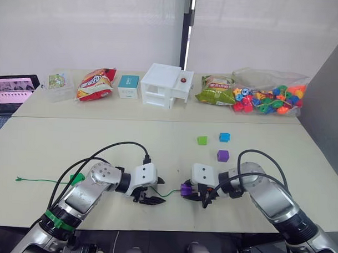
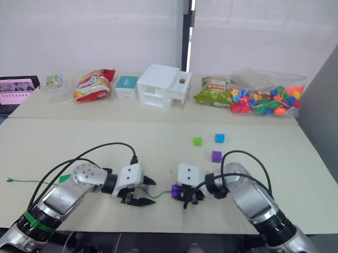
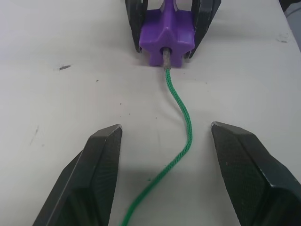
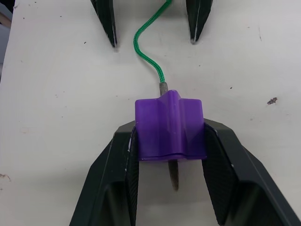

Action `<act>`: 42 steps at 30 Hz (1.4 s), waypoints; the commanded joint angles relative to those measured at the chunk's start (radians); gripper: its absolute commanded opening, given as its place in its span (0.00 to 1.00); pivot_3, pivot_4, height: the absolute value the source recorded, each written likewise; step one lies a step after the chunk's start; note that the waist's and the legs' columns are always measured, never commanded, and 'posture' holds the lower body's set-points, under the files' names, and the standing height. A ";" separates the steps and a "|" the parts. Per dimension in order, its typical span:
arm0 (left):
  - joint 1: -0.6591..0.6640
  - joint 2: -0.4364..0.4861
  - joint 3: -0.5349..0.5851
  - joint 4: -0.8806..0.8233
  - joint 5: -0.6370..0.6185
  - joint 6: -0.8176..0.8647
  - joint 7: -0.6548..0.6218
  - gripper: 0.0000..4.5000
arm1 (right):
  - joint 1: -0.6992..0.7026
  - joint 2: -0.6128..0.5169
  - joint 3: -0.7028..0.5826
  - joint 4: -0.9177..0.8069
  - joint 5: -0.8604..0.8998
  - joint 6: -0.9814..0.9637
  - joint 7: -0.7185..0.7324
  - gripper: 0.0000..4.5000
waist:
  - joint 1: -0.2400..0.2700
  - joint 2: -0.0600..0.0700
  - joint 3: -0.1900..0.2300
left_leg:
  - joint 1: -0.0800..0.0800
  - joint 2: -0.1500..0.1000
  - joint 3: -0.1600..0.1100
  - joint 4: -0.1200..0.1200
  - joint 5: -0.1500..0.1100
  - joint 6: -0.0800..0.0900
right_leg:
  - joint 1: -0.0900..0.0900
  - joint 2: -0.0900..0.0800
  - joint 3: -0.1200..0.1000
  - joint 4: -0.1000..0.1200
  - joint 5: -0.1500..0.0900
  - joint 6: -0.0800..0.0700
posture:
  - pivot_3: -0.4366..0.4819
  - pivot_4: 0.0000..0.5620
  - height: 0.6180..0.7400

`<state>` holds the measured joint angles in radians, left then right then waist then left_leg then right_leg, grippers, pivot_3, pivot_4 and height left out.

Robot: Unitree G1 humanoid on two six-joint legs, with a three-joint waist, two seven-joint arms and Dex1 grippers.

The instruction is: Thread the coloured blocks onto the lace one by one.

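- While the right end effector [image 4: 169, 155] grips a purple star-shaped block [image 4: 170, 125] between its two black fingers, the block sits low on the pale counter [image 1: 102, 141] near its front edge.
- Running through the block's hole is the stiff pale tip of the green lace [image 3: 181, 117]; the tip enters on the side facing the left end effector and a short length shows past the far side, between the right fingers.
- From the block the lace curves across the counter and passes between the fingers of the left end effector [image 3: 162, 155], which are spread wide and touch neither lace nor block.
- Beyond the left arm the lace trails along the counter to its end [image 1: 18, 179] at the robot's far left.
- Three loose blocks lie well apart from the grippers, further back on the right: a green one [image 1: 202, 140], a blue one [image 1: 224, 137] and a purple cube [image 1: 223, 155].
- Along the back of the counter stands a clear bag of coloured blocks [image 1: 267, 99].
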<state>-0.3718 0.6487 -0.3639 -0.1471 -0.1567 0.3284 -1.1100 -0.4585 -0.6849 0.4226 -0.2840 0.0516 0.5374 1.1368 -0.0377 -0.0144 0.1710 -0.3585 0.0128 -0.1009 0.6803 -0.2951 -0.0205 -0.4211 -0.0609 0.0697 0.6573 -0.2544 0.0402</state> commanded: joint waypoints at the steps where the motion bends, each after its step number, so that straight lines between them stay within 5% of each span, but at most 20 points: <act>1: 0.012 -0.019 -0.010 0.003 0.003 -0.009 -0.002 0.43 | -0.009 -0.016 -0.009 -0.021 0.001 0.013 0.000 0.30 | 0.001 0.000 0.000 | 0.000 0.000 0.000 0.000 0.000 0.000 | 0.000 0.000 0.000 0.000 0.000 0.000 | 0.48 0.27 1.00; 7: 0.014 -0.041 -0.010 -0.006 0.002 -0.004 0.003 0.02 | 0.001 -0.027 -0.010 -0.032 0.006 0.020 -0.003 0.30 | 0.001 0.000 0.000 | 0.000 0.000 0.000 0.000 0.000 0.000 | 0.000 0.000 0.000 0.000 0.000 0.000 | 0.48 0.27 1.00; 31: -0.055 -0.160 -0.029 0.002 0.008 0.056 0.040 0.01 | 0.000 -0.023 0.004 -0.034 0.003 0.047 -0.014 0.30 | 0.000 0.000 0.000 | 0.000 0.000 0.000 0.000 0.000 0.000 | 0.000 0.000 0.000 0.000 0.000 0.000 | 0.48 0.27 1.00; 36: -0.060 -0.140 0.008 -0.034 -0.055 0.117 0.007 0.34 | -0.006 -0.010 -0.003 -0.023 0.000 0.052 -0.035 0.30 | -0.002 0.000 0.000 | 0.000 0.000 0.000 0.000 0.000 0.000 | 0.000 0.000 0.000 0.000 0.000 0.000 | 0.48 0.27 1.00; 38: -0.064 -0.125 0.022 -0.055 -0.078 0.139 -0.007 0.48 | -0.004 -0.009 -0.016 -0.032 0.016 0.063 -0.032 0.54 | -0.003 0.000 0.000 | 0.000 0.000 0.000 0.000 0.000 0.000 | 0.000 0.000 0.000 0.000 0.000 0.000 | 0.48 0.27 1.00; 42: -0.068 -0.092 0.006 -0.077 -0.061 0.134 -0.022 0.77 | 0.009 -0.025 -0.054 -0.075 0.050 0.097 -0.033 0.83 | -0.003 0.000 0.000 | 0.000 0.000 0.000 0.000 0.000 0.000 | 0.000 0.000 0.000 0.000 0.000 0.000 | 0.48 0.27 1.00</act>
<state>-0.4294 0.5522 -0.3625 -0.1870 -0.2045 0.4626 -1.1224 -0.4531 -0.6997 0.4033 -0.3121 0.0709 0.6223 1.1055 -0.0404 -0.0145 0.1710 -0.3582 0.0128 -0.1012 0.6803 -0.2951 -0.0205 -0.4212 -0.0607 0.0697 0.6578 -0.2544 0.0402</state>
